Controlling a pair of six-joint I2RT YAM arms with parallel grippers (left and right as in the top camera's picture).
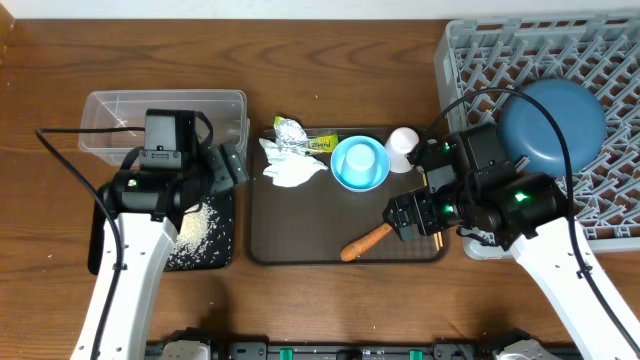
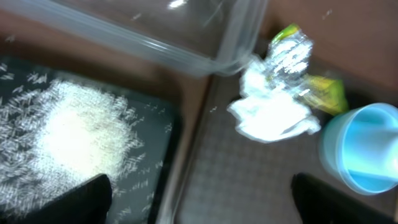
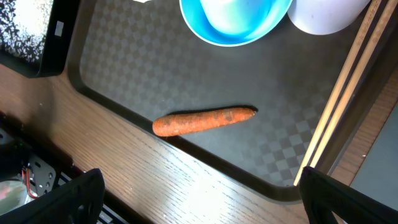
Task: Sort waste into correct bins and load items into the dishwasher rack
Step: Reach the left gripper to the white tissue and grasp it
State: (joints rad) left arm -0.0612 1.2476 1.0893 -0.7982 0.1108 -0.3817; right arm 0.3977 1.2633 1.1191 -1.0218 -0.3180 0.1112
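White rice (image 1: 200, 225) lies heaped in the black tray (image 1: 222, 252), next to the clear tub (image 1: 165, 96). My left gripper (image 2: 205, 205) hangs open and empty over the seam between the black tray and the brown tray. Ahead of it lie the crumpled tissue (image 2: 273, 115) and foil wrapper (image 2: 323, 90). An orange carrot (image 3: 205, 120) rests near the brown tray's front edge, with my right gripper (image 3: 205, 205) open above and to the right of it. The light-blue bowl (image 1: 359, 163), white cup (image 1: 402, 148) and chopsticks (image 3: 345, 93) sit on that tray. The dark-blue bowl (image 1: 552, 125) is in the grey rack (image 1: 480, 60).
The brown serving tray (image 1: 300, 225) fills the middle of the wooden table. The rack stands at the back right, close to my right arm. The table's front edge runs just below both arms.
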